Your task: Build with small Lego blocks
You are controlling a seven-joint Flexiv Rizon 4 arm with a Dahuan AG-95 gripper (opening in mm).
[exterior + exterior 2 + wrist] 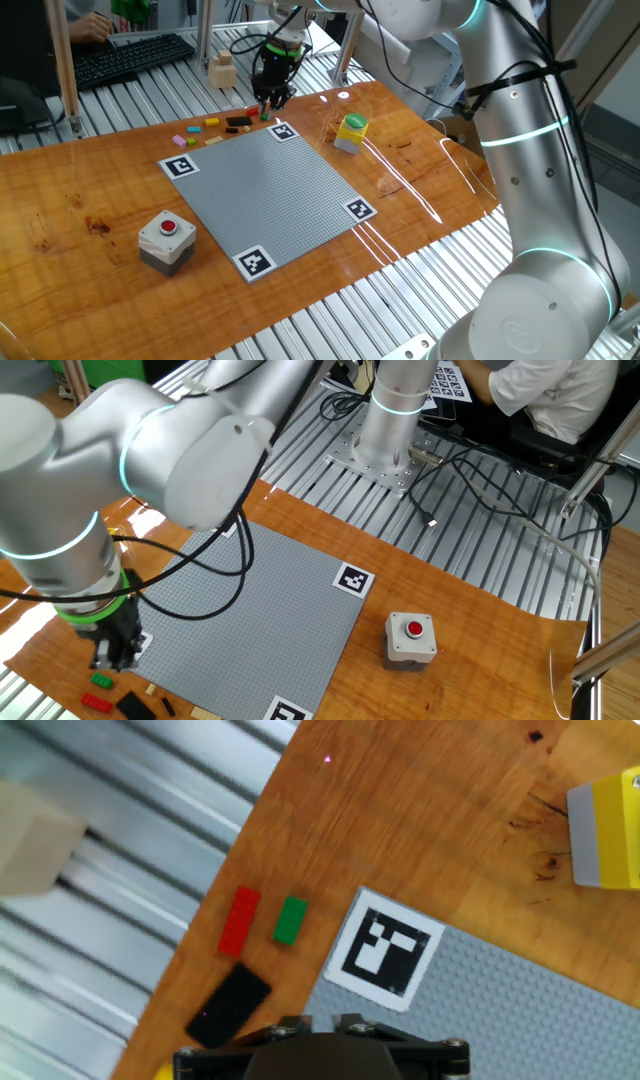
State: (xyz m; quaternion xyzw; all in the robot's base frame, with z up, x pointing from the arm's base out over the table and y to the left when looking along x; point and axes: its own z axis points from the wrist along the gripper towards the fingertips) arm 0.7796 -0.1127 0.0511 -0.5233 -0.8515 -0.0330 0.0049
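Observation:
Small Lego blocks lie on the wooden table along the far edge of the grey baseplate [265,190]. In the hand view a red block [239,920], a green block [290,920] and a flat black block [230,1005] lie just left of a corner marker [385,950]. One fixed view also shows pink [180,141], yellow [192,130], light blue [212,122] and tan [213,141] blocks. My gripper [272,98] hovers a little above the red and green blocks, near the plate's corner [113,656]. Its jaws stand close together and hold nothing [318,1025].
A yellow container with a green top [350,132] stands right of the plate. A pale wooden block [222,70] sits on the metal slats behind the table edge. A grey box with a red button [166,240] stands at the near left. A person sits at a keyboard [130,55] beyond.

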